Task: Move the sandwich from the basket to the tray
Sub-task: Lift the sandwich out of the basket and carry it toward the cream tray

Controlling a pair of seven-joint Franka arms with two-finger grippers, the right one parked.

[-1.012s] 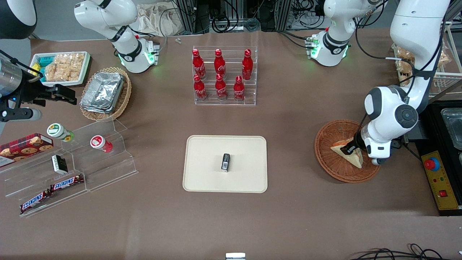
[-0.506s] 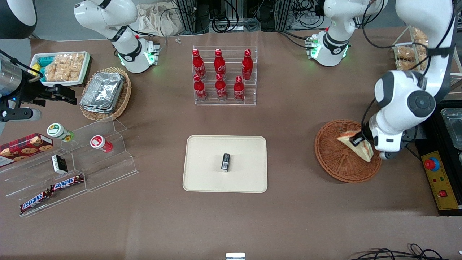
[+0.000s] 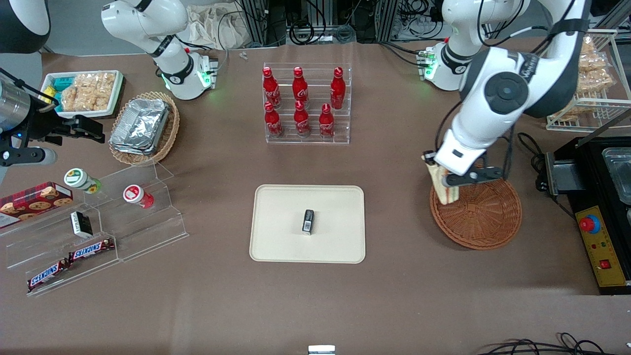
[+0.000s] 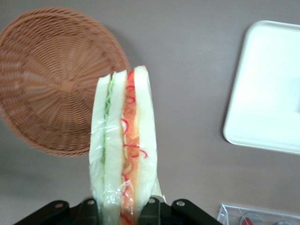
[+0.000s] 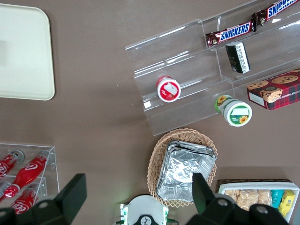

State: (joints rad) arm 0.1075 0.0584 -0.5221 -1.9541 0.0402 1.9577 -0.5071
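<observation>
— What lies on the brown table (image 3: 404,296)?

— The basket (image 3: 485,217) stands toward the working arm's end; the tray (image 3: 281,246) lies well apart from the basket, nearer the middle, with a small dark object (image 3: 308,221) on it.

— And the sandwich (image 3: 443,186)?

— Clear of the basket, above its rim on the tray's side; the gripper (image 4: 124,208) has its fingers clamped on the wrapped wedge's base, its tip pointing away.

Gripper (image 3: 447,181) grips the sandwich (image 3: 443,187) above the basket's (image 3: 480,217) rim — tray (image 3: 276,236) well apart; 1 small item (image 3: 308,221) on it.
</observation>
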